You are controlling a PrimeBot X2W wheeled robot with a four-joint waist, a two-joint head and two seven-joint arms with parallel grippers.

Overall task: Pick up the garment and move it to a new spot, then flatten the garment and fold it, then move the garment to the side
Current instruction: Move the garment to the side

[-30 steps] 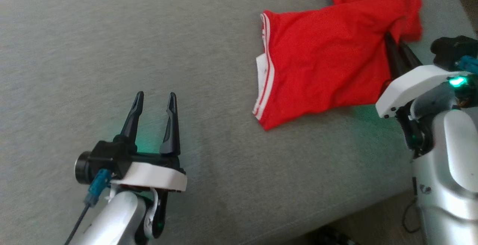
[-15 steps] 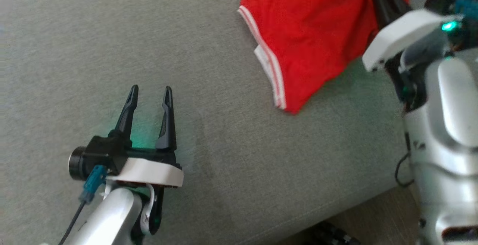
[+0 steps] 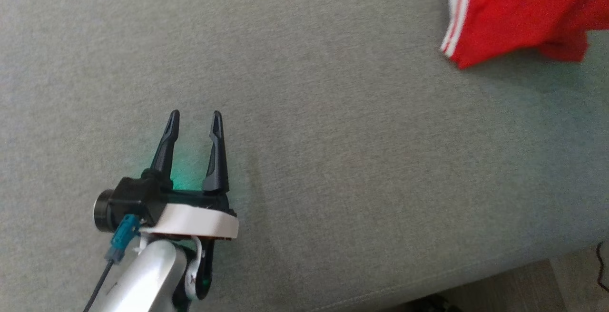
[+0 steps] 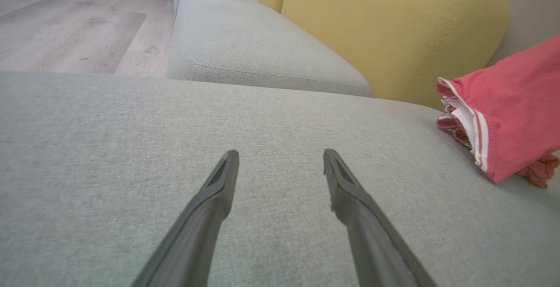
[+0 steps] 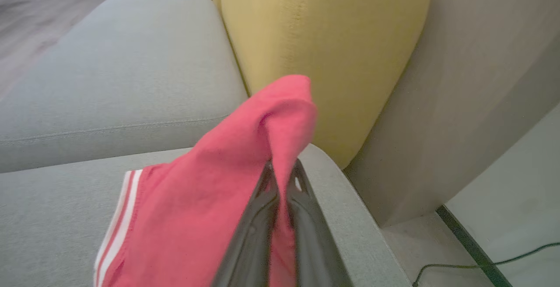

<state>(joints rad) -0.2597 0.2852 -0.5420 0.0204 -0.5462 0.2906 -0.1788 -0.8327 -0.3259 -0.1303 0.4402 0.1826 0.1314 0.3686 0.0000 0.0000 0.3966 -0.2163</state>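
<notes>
head: down onto grey cushion (image 3: pixel 304 112) | wrists: low, along cushion toward yellow backrest (image 4: pixel 393 29) | shared: red garment (image 3: pixel 523 12)

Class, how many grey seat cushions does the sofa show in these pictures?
2. The near cushion lies under the left gripper and garment; the far cushion sits beyond it, by the yellow back cushion. More may be hidden.

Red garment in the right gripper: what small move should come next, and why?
Probably open the right gripper and let the garment go where it is. The right gripper is shut on a bunched fold of the red garment, which hangs by the seat's right edge near the yellow back cushion; the left gripper is open over bare fabric, where there looks to be room to flatten.
</notes>
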